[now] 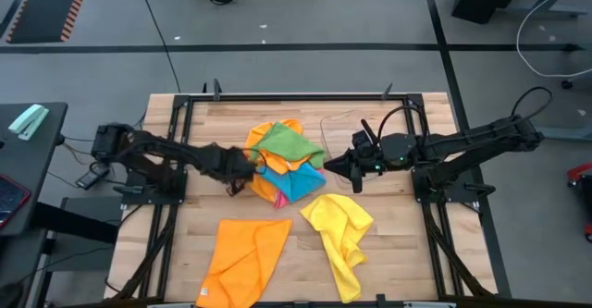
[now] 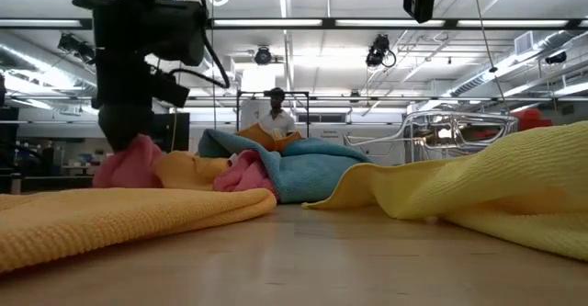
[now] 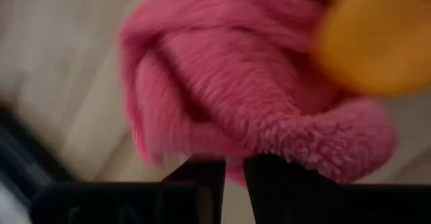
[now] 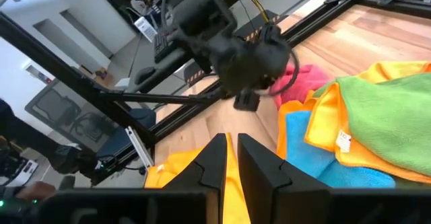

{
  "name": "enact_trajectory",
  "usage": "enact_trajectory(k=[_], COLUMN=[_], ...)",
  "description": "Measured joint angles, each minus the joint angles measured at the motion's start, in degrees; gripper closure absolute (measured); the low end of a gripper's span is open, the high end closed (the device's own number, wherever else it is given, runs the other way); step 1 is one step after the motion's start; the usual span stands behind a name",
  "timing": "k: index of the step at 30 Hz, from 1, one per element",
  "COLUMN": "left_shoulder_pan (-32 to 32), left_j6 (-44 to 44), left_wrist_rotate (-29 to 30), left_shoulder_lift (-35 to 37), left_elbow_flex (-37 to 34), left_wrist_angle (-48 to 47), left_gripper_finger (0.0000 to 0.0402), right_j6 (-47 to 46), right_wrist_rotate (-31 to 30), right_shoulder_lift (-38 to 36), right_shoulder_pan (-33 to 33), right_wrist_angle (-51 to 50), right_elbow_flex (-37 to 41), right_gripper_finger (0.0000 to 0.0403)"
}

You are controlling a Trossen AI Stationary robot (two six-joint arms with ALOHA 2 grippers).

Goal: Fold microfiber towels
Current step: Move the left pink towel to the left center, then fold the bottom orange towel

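A pile of microfiber towels (image 1: pixel 282 160) lies mid-table: green on top, then orange, blue and pink. The pink towel (image 4: pixel 304 77) sticks out at the pile's left edge and rests on the wood. My left gripper (image 1: pixel 242 171) comes steeply down onto it and is shut on it. An orange towel (image 1: pixel 245 262) lies spread near the front edge, left of a crumpled yellow towel (image 1: pixel 340 234). My right gripper (image 1: pixel 335 166) hovers shut above the table just right of the pile, touching nothing. My left gripper pinches a bunched fold of the pink towel (image 3: pixel 225 146) between its two fingers (image 3: pixel 202 177), at the left edge of the pile. The fingers come from above, slanting down from the table's left. The rest of the pink towel (image 2: pixel 133 164) lies on the table.
A clear plastic tray (image 1: pixel 338 130) stands behind the pile toward the far right. Black frame rails (image 1: pixel 176 160) run along the table's left and right sides. Bare wood shows at the far left and between the two front towels. A person (image 2: pixel 276 118) stands in the room beyond.
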State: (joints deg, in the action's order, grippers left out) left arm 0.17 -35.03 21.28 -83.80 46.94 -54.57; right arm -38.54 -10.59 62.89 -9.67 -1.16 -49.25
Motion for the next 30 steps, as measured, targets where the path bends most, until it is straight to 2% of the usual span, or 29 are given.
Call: enact_trajectory(k=[2, 5, 8, 11, 17, 22, 25, 30], left_shoulder_pan=[1.78, 3.21, 2.79, -0.45, -9.80, -14.38, -15.22, -15.56], left_j6=[4.17, 10.53, 13.02, 11.73, 12.76, 15.16, 15.16, 14.74], left_wrist_rotate=[-4.92, -18.78, -32.13, -39.00, -41.09, -37.79, -37.25, -36.38], left_shoulder_lift=[2.56, 5.94, 7.89, 7.83, 6.67, 4.10, 2.05, -0.62], left_elbow_flex=[1.12, 2.62, 3.84, 3.96, 3.94, 3.98, 2.19, -0.43], left_wrist_angle=[-0.43, 0.24, 1.39, 1.24, 2.94, 4.68, 6.49, 9.88], left_gripper_finger=[0.0347, 0.0347, 0.0345, 0.0335, 0.0268, 0.0221, 0.0213, 0.0222], right_j6=[-0.27, -0.21, 0.40, 0.91, 1.05, 2.12, 2.74, 3.05], right_wrist_rotate=[0.00, 0.00, -0.02, 0.00, 0.00, -0.01, -0.04, -0.02], right_shoulder_lift=[-0.01, -0.01, -0.01, -0.01, -0.04, -0.04, -0.06, -0.05], right_shoulder_pan=[0.00, 0.00, 0.00, 0.04, 0.04, 0.15, 0.17, 0.15], right_wrist_angle=[-0.01, -0.01, -0.01, -0.01, -0.01, -0.03, 0.10, -0.37], right_elbow_flex=[0.00, 0.00, 0.00, 0.00, 0.00, 0.00, 0.00, 0.00], right_gripper_finger=[0.0358, 0.0358, 0.0358, 0.0358, 0.0358, 0.0358, 0.0358, 0.0358])
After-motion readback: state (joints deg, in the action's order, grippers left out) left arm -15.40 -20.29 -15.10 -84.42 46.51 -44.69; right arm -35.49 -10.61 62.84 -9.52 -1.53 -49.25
